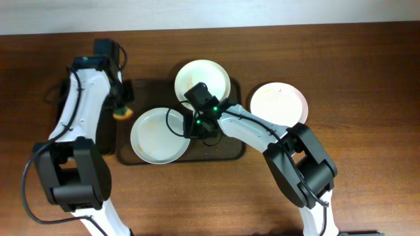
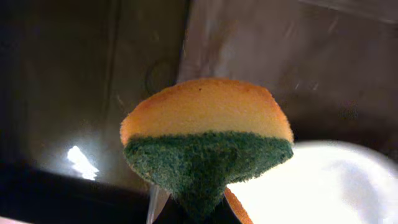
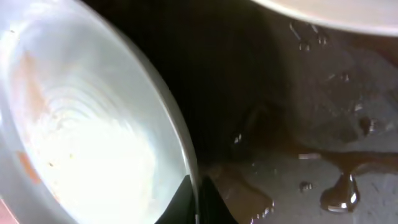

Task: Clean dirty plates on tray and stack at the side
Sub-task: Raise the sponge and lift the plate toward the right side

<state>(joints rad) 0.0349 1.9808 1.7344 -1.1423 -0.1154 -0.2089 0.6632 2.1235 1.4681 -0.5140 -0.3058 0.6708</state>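
The dark brown tray holds two plates. A white plate lies at its back. A pale blue-green plate with faint orange smears lies at its front left. My right gripper is shut on this plate's right rim; the right wrist view shows the jaws pinching the rim of the plate. A third white plate lies on the table right of the tray. My left gripper is shut on a yellow and green sponge, left of the pale plate.
A smaller black tray lies left of the brown tray, partly under my left arm. The brown tray's floor is wet with drops and puddles. The wooden table spreads all around.
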